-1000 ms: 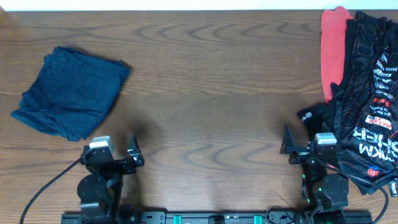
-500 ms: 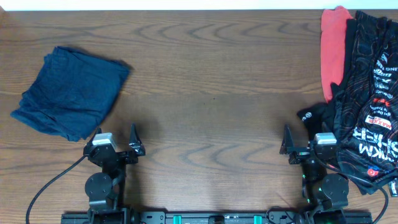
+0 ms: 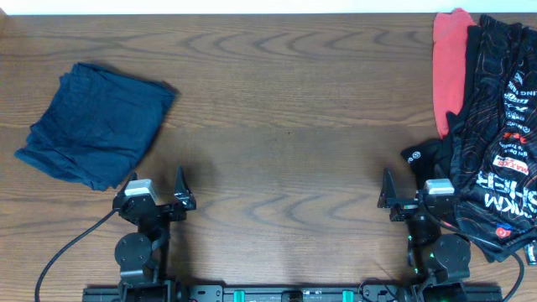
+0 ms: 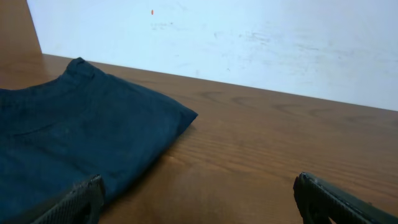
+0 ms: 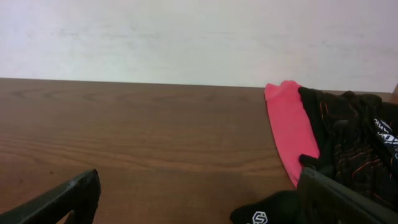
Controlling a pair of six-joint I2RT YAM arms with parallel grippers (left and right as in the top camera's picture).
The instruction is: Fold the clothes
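Observation:
A folded dark blue garment (image 3: 94,124) lies at the left of the table; it fills the left of the left wrist view (image 4: 68,134). A black printed jersey (image 3: 495,126) lies crumpled at the right edge over a red garment (image 3: 449,63); both show in the right wrist view, jersey (image 5: 354,143) and red cloth (image 5: 289,127). My left gripper (image 3: 159,200) is open and empty near the front edge, just right of the blue garment's near corner (image 4: 199,202). My right gripper (image 3: 404,195) is open and empty beside the jersey's sleeve (image 5: 199,199).
The wooden table (image 3: 285,109) stretches between the two piles. A white wall (image 5: 199,37) rises behind the far edge. A black cable (image 3: 59,256) runs from the left gripper at the front left.
The left arm moved a little forward between the earliest frame and half a second ago, then held still. The right arm and the clothes have not moved.

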